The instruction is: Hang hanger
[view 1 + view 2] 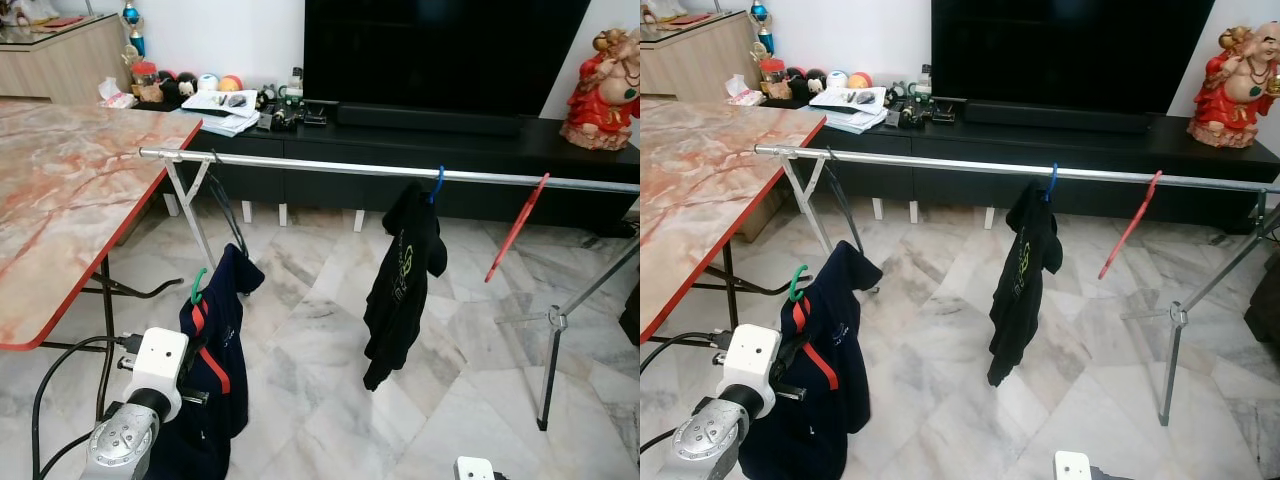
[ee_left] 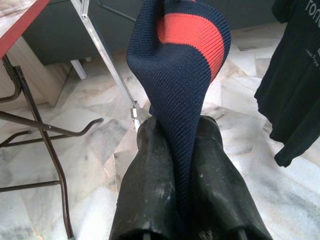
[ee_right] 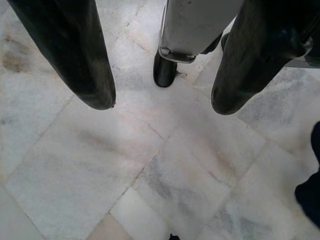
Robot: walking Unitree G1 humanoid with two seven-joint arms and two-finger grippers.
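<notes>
Below the rail: navy shirt pinched by its cloth, not by its hanger

Head views: the left gripper (image 1: 185,395) holds the navy shirt (image 1: 215,350) low beside the silver rail (image 1: 330,166), its green hanger (image 1: 197,287) hook poking up free. Left wrist view: fingers (image 2: 150,185) clamp only fabric, so I reckon the hanger could swing or slip out during lifting. Right wrist view: right gripper (image 3: 160,95) hangs spread wide over the marble floor (image 3: 100,165), empty.

Evenly bright, soft indoor light; only faint shadows on the floor (image 1: 330,340). Sharp throughout, no motion blur. Mild sheen on the table (image 1: 60,180); TV (image 1: 440,50) near black.
</notes>
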